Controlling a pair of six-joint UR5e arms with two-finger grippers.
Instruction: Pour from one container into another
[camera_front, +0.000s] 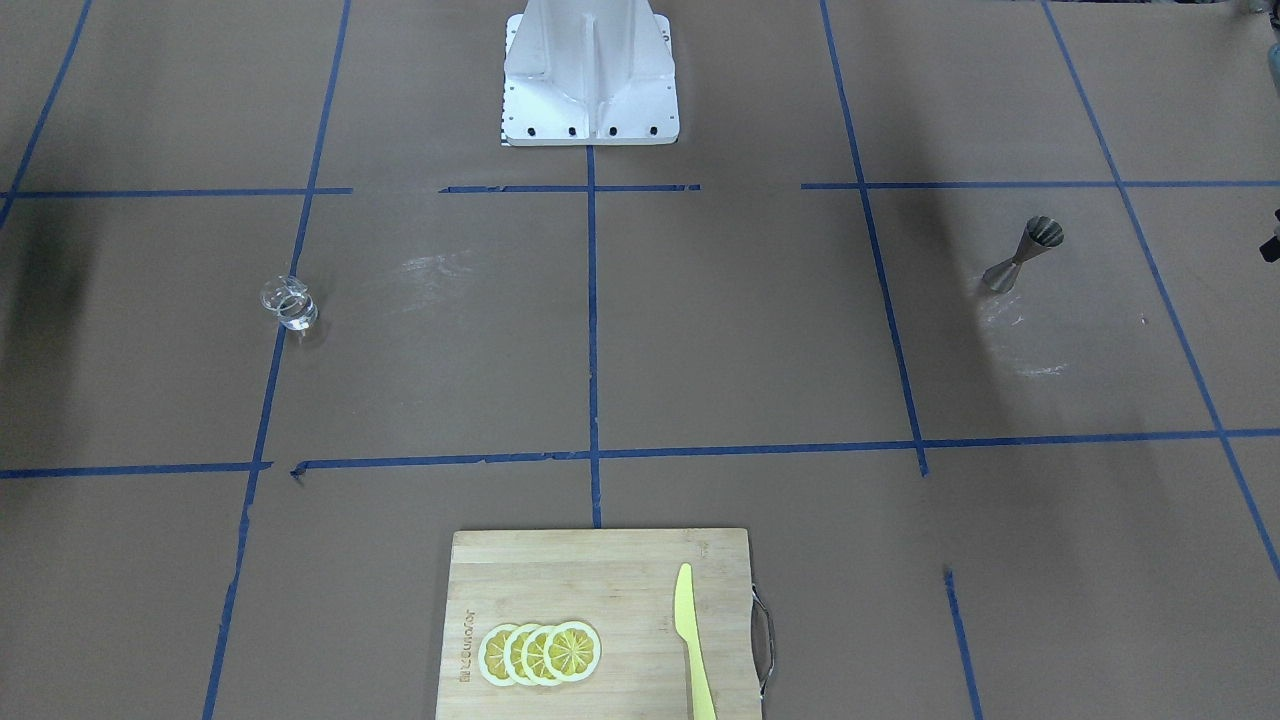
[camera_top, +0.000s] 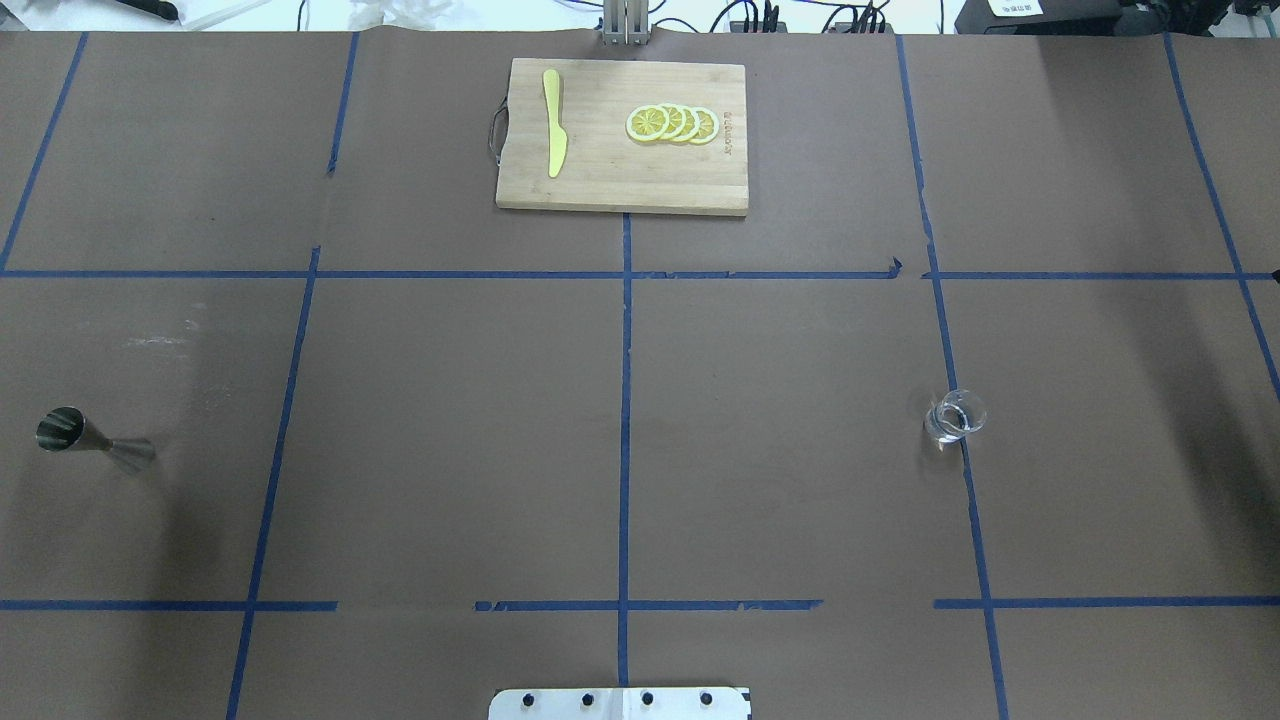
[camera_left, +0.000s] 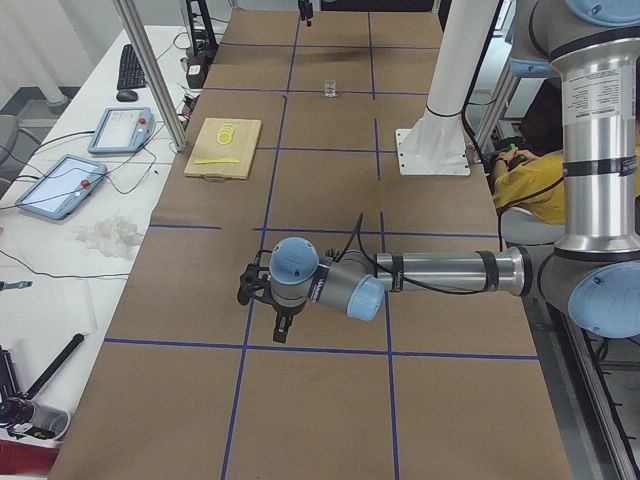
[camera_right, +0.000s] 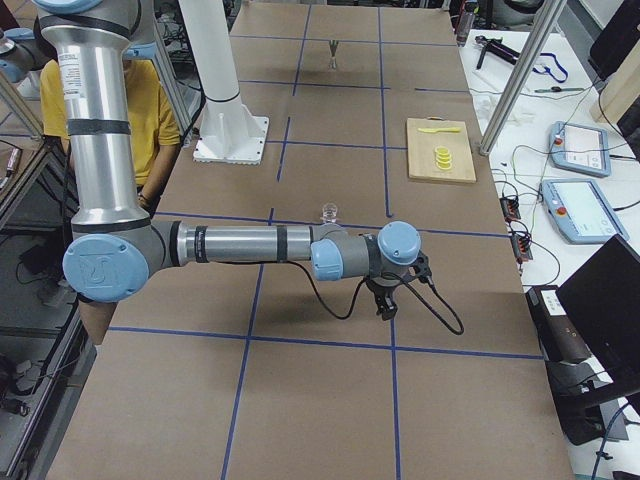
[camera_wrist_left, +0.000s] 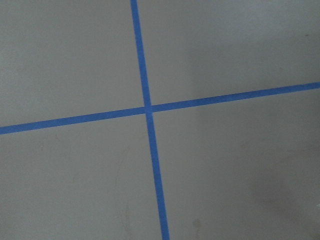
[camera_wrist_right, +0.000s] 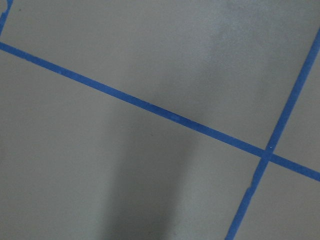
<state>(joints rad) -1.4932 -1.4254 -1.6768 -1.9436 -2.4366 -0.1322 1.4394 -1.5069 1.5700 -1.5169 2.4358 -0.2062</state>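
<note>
The small clear glass (camera_top: 955, 417) stands upright on a blue tape line on my right side, also seen as the glass (camera_front: 289, 303) and the glass (camera_right: 327, 213) just beyond my right forearm. The steel jigger (camera_top: 95, 441) stands upright far on my left, also visible as the jigger (camera_front: 1022, 255). My left gripper (camera_left: 280, 330) hangs over bare paper past the jigger; it shows only in the exterior left view, and it is open. My right gripper (camera_right: 385, 305) hangs beyond the glass toward the table's end, also open. Both wrist views show only brown paper and blue tape.
A wooden cutting board (camera_top: 600, 170) lies at the far middle edge with lemon slices (camera_top: 672, 123) and a yellow knife (camera_top: 553, 135). The white robot base (camera_front: 590, 80) stands at the near middle. A person in yellow (camera_left: 530, 180) sits behind the robot.
</note>
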